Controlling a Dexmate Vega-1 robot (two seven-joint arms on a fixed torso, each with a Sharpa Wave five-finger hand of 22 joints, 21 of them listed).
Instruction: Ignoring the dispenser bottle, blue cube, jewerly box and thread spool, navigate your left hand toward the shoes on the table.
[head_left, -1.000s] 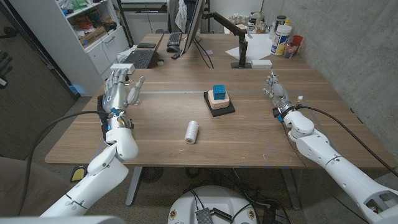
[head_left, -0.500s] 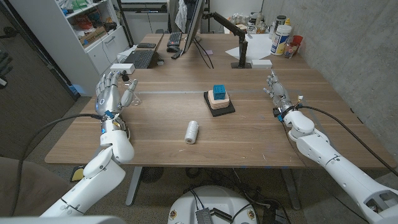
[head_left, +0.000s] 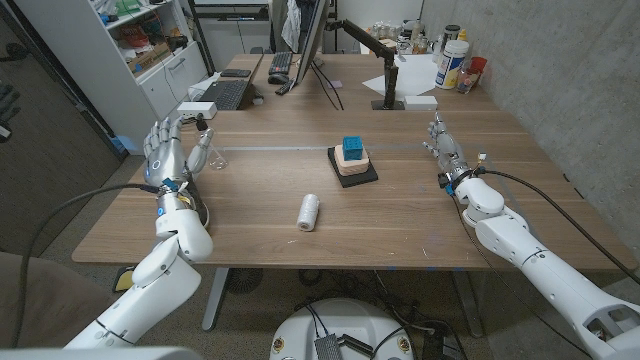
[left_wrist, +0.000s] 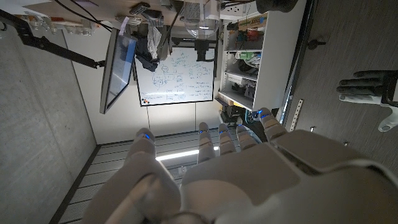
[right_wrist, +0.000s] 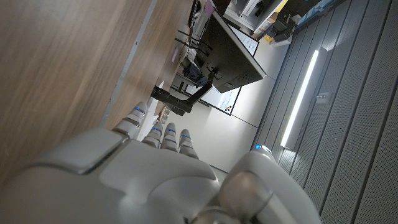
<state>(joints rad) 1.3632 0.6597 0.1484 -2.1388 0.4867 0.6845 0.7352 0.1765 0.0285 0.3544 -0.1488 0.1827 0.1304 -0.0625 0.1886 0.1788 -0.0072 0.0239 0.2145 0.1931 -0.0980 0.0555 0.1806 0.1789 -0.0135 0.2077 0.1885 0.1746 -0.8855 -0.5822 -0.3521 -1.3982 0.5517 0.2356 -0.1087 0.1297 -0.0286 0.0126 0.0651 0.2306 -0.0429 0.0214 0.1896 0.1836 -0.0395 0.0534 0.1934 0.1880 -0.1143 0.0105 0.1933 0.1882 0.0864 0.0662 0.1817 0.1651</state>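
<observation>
My left hand (head_left: 172, 150) is raised over the table's left edge, fingers spread and pointing up, holding nothing. In the left wrist view its palm (left_wrist: 242, 177) faces the camera, with the fingers reaching toward a whiteboard and shelves. A blue cube (head_left: 351, 147) sits on the pale jewelry box (head_left: 353, 170) at mid-table. The white thread spool (head_left: 308, 212) lies nearer the front. My right hand (head_left: 443, 152) stands at the right side with fingers straight, empty; its palm (right_wrist: 149, 177) shows beside the wooden table (right_wrist: 56, 62).
A keyboard (head_left: 225, 93) and a white box (head_left: 197, 108) lie at the back left. A monitor (head_left: 310, 40) and a stand base (head_left: 386, 92) are at the back middle, jars (head_left: 452, 62) at the back right. A shelf unit (head_left: 140, 50) stands beyond the left edge.
My left hand has moved leftward toward the table's left edge, fingers still spread. The right hand and the objects have not moved.
</observation>
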